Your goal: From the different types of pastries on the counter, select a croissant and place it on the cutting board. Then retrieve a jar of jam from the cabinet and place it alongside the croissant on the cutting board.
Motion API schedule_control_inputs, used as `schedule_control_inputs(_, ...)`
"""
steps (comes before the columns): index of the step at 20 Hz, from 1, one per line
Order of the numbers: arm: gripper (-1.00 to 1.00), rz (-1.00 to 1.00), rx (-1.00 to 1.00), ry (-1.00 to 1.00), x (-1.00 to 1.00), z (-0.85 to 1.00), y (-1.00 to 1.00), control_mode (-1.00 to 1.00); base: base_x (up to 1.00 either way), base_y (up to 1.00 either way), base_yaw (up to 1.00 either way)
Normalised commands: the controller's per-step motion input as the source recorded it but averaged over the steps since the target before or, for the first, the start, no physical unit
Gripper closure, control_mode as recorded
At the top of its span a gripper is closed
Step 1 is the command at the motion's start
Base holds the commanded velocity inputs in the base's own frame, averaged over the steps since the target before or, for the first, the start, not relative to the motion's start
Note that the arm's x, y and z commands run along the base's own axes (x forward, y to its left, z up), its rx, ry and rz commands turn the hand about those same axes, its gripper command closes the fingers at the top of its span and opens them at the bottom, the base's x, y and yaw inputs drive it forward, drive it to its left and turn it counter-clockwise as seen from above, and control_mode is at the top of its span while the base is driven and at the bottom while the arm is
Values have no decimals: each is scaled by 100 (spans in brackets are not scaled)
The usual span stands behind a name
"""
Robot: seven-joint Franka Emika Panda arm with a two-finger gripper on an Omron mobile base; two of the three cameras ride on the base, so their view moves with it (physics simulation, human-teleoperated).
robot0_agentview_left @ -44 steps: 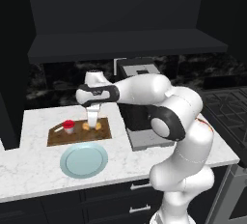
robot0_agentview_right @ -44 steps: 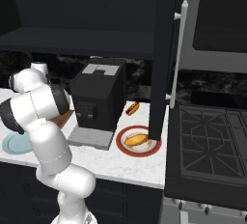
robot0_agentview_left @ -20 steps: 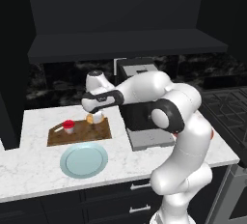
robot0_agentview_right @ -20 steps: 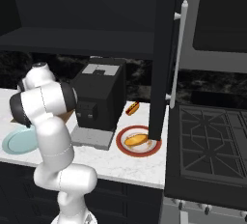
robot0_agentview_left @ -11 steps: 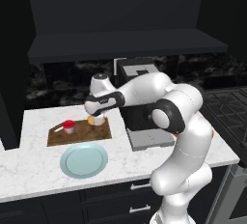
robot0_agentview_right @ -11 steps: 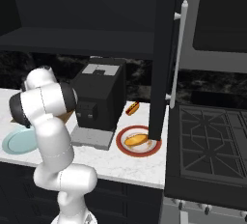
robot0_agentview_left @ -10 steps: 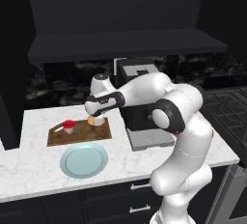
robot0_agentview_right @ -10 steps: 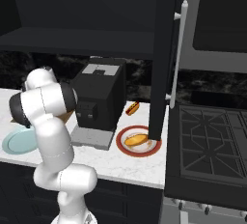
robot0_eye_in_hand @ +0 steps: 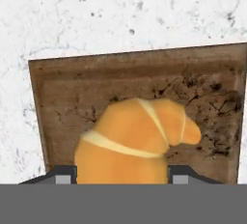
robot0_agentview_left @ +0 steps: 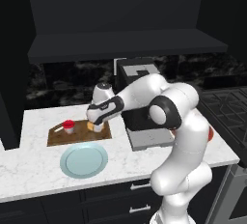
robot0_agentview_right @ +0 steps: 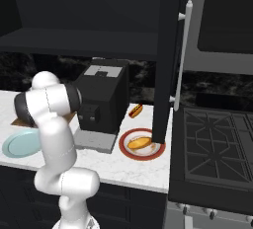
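While the white arm reaches left over the counter [robot0_agentview_left: 29, 162], its gripper [robot0_agentview_left: 98, 127] points down at the right end of the wooden cutting board [robot0_agentview_left: 58, 138]. In the hand view, the golden croissant [robot0_eye_in_hand: 132, 143] sits between the two dark finger tips, held in the air above the cutting board [robot0_eye_in_hand: 96, 92] near one of its short edges, with white marble beyond. The jaws stand partly open on either side of the pastry, holding it. In the left base view, the small jar of jam [robot0_agentview_left: 69, 127] with its red lid stands upright on the board, to the left of the gripper and apart from it. A round light-blue plate [robot0_agentview_left: 84, 161] lies on the counter just in front of the board. The black coffee machine [robot0_agentview_left: 140, 97] stands to the right of the board, behind the arm. In the right base view, a red-rimmed plate [robot0_agentview_right: 141, 144] holding an oblong yellow-orange pastry [robot0_agentview_right: 139, 142] sits right of the coffee machine, with a hot dog bun [robot0_agentview_right: 135, 110] behind it. The dark cabinet [robot0_agentview_left: 125, 10] and its wide shelf hang above.
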Motion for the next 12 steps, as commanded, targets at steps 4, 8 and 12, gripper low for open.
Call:
schedule_control_inputs(4, -100, -12, 0, 0, 0, -31, 53, -100, 0, 0, 0)
schedule_control_inputs(8, -100, -10, 0, 0, 2, -19, 65, -100, 0, 0, 0)
schedule_control_inputs(12, -100, -10, -4, -6, 14, 0, 59, -100, 0, 0, 0)
